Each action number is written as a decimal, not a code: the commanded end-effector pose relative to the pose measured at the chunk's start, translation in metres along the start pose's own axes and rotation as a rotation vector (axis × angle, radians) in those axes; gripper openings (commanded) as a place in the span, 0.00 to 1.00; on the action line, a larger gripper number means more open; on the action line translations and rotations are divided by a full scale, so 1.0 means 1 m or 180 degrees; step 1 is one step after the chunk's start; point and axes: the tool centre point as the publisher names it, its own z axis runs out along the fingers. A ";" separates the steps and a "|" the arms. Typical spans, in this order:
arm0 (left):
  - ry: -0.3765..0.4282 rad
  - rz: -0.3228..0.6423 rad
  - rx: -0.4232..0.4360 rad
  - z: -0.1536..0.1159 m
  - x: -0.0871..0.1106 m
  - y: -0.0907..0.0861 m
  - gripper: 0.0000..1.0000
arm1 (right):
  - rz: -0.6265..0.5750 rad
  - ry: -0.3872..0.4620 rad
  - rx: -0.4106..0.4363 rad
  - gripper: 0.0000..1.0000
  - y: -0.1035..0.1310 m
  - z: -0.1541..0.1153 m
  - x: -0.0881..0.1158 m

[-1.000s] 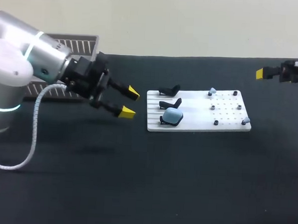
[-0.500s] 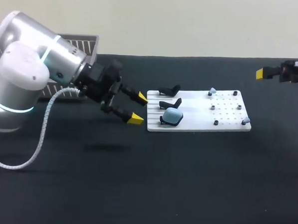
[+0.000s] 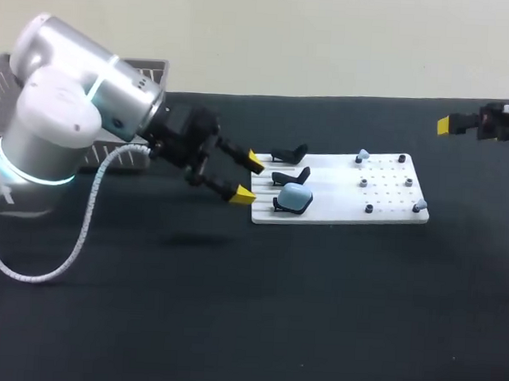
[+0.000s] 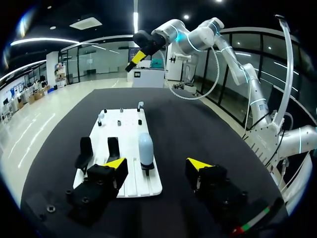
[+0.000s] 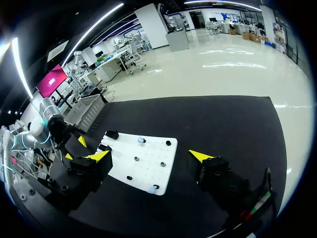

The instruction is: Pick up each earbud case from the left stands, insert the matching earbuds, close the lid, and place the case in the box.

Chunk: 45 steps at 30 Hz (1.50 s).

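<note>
Black cloth covers the table (image 3: 316, 313), where a white board (image 3: 332, 182) lies a little right of centre. Three black stands line the board's left end. The far stand (image 3: 289, 153) and the middle stand (image 3: 291, 175) are bare, while a pale blue earbud case (image 3: 295, 195) sits on the near stand, its lid closed. On the board's right half, among small dark pegs, rest two pale blue earbuds, one (image 3: 363, 154) at the far edge and one (image 3: 419, 204) at the right edge.

The left arm comes in from the left, its gripper (image 3: 248, 178) just beside the board's left edge and tilted downward toward the stands. The yellow-tipped fingers are spread wide and hold nothing. Seen from its wrist camera, the case stands a little ahead of the gap between the fingers, touching neither.

The right gripper (image 5: 148, 156) hangs well apart at the table's far right, its fingers also wide and holding nothing. A grey slatted box (image 3: 150, 70) sits at the far left, partly hidden behind the left arm.
</note>
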 end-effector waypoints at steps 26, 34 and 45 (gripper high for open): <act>-0.0241 -0.0028 0.0212 0.042 0.009 0.023 0.75 | -0.0001 0.0000 -0.0001 1.00 0.000 0.000 0.000; -0.0238 -0.0028 0.0254 0.047 0.008 0.025 0.73 | -0.0001 0.0000 -0.0001 1.00 0.000 0.000 0.000; -0.0258 -0.0047 0.0295 0.053 0.009 0.021 0.65 | -0.0001 0.0000 -0.0001 1.00 0.000 0.000 0.000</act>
